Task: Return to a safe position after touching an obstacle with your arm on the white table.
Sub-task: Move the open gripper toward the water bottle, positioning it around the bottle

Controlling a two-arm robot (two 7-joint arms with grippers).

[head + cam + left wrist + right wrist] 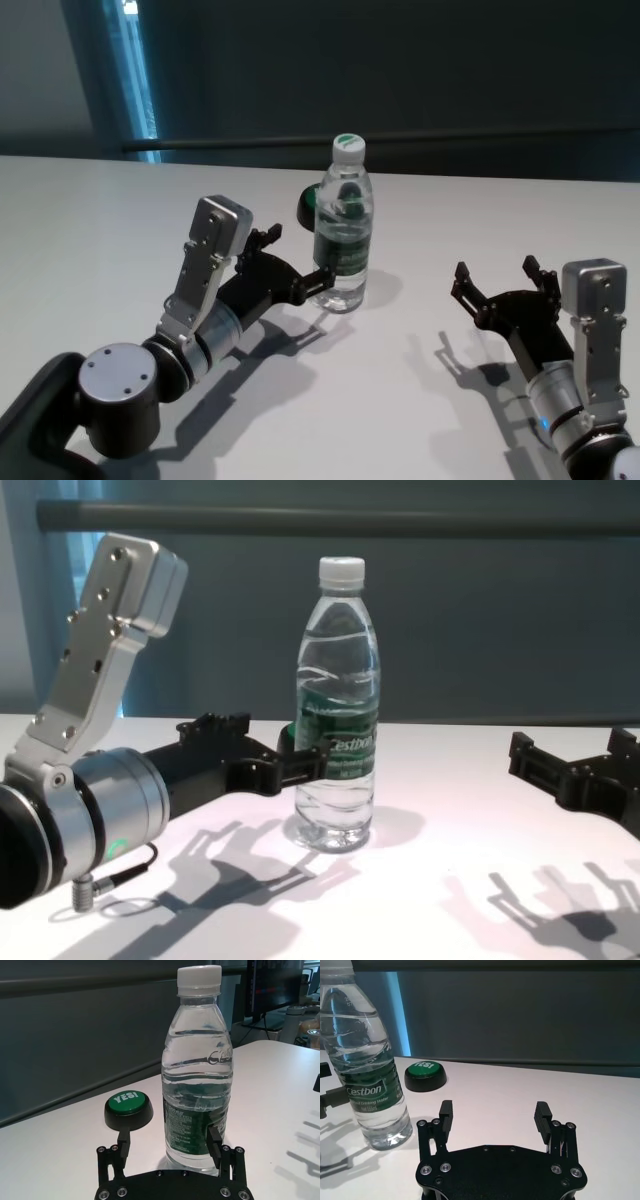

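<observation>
The obstacle, a tall clear water bottle (342,230) with a white cap and a dark green "Cestbon" label, stands upright mid-table on the white table (100,230). My left gripper (297,255) is open and low at the bottle's left side. One fingertip (318,757) touches or nearly touches the label. In the left wrist view the bottle (196,1075) stands just beyond the open left gripper (169,1140), nearer one finger. My right gripper (497,272) is open and empty, well to the right of the bottle; it also shows in the right wrist view (493,1112) and the chest view (572,750).
A small low black button with a green "YES!" top (306,207) sits just behind the bottle to its left; it shows in the left wrist view (129,1107) and the right wrist view (425,1075). A dark wall runs behind the table's far edge.
</observation>
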